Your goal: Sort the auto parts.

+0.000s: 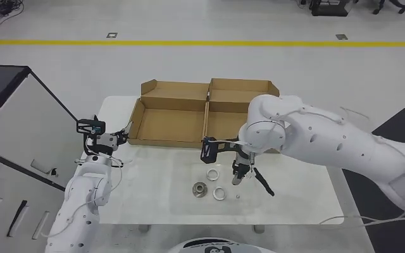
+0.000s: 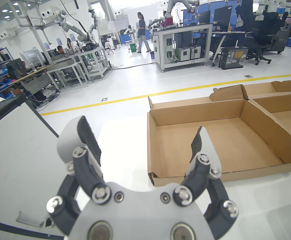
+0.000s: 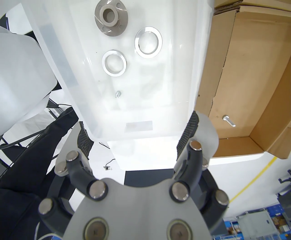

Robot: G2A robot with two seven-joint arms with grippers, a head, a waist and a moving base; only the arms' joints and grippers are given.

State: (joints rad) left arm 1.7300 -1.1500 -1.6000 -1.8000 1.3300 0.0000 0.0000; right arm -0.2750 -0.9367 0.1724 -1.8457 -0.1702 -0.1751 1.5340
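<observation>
So we've got the right tool (image 3: 138,129) wide open near the flange (image 3: 111,18), left tool (image 2: 141,129) open too by the left box (image 2: 204,147).

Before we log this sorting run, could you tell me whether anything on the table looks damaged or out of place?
Slightly: the cardboard box holding the bolt has a ragged, torn-looking edge on the wall facing the loose parts. The flanged hub, larger ring, smaller ring and small fastener sit apart on the table, nothing spilled.
</observation>
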